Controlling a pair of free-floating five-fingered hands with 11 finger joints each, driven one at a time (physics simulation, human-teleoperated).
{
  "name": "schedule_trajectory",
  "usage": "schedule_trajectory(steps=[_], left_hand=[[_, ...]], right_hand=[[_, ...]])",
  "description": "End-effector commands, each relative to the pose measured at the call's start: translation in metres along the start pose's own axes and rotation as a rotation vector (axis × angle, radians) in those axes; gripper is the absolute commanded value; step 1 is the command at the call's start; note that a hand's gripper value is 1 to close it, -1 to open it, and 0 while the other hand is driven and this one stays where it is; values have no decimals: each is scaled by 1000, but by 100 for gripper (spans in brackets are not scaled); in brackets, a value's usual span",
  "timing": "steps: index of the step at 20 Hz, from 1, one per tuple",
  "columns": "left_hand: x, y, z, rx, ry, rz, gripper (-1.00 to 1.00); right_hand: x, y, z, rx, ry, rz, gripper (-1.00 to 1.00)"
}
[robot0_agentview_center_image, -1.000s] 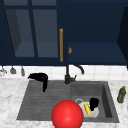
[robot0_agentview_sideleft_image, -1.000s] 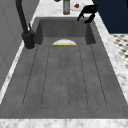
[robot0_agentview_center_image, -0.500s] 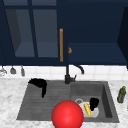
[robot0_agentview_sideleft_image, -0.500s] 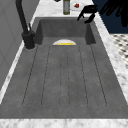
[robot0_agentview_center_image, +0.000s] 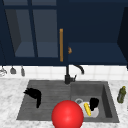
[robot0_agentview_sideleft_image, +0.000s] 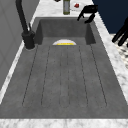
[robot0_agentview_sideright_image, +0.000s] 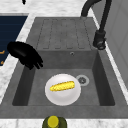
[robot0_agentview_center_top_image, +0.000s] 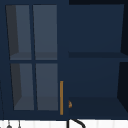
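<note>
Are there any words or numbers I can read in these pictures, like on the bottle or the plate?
None: no letter, number or sign can be read.
The green bottle by the sink has no readable label.
The white plate carries just a yellow corn cob, no print.
The right hand above the plate and the left hand over the draining board are plain black.

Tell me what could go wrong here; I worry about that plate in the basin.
The right hand hangs over the basin's edge above the white plate; a clumsy descent might knock the corn cob off it. The faucet stands close beside the basin and could be bumped on a lift.
</note>
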Motion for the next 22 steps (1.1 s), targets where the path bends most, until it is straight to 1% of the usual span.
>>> schedule_trajectory(steps=[1, 6, 8, 10, 11, 17, 19, 22], left_hand=[[-3, -25, 8, 2, -125, -10, -100], [-8, -56, 17, -1, -171, -12, -100], [-9, -69, 21, -2, -195, -16, -100], [-11, -81, 23, 1, -223, -11, -100], [-12, -87, 23, -3, -235, -11, -100], [-16, -122, 28, -4, -302, -16, -100], [-16, -130, 32, -6, -327, -11, -100], [-15, -142, 40, -4, -354, -9, -100]], right_hand=[[0, 0, 0, 0, 0, 0, 0], [0, 0, 0, 0, 0, 0, 0], [0, 0, 0, 0, 0, 0, 0], [0, 0, 0, 0, 0, 0, 0], [0, 0, 0, 0, 0, 0, 0], [0, 0, 0, 0, 0, 0, 0], [0, 0, 0, 0, 0, 0, 0], [0, 0, 0, 0, 0, 0, 0]])
